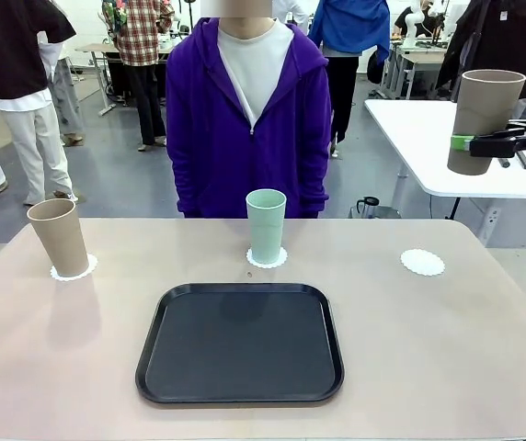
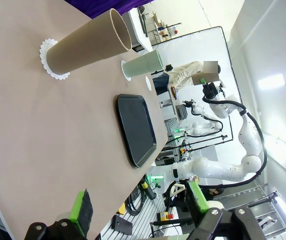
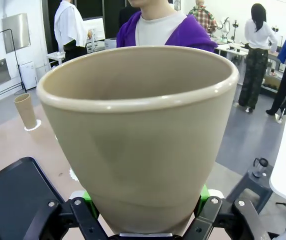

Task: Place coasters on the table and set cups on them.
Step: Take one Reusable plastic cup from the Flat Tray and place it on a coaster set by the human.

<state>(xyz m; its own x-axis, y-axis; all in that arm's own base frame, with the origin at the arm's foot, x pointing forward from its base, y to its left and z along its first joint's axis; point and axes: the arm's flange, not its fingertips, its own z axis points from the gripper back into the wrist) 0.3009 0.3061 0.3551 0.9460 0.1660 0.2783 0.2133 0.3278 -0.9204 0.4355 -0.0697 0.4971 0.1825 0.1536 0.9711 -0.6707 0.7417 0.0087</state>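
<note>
While the right gripper (image 1: 473,142) clamps a tall beige-brown tumbler (image 1: 484,119) aloft at two o'clock, one lacy white paper doily (image 1: 423,262) lies bare.
Beige cup (image 1: 59,237) and mint cup (image 1: 266,226) stand on doilies at ten and twelve o'clock of the black tray (image 1: 240,342); left gripper (image 2: 138,202) fingers apart.

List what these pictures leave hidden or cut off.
- Front view: the right gripper on the held cup is cut off by the right edge.
- Right wrist view: that cup hides the bare coaster and the mint cup.
- Left wrist view: the left gripper is cropped at the bottom edge.
</note>
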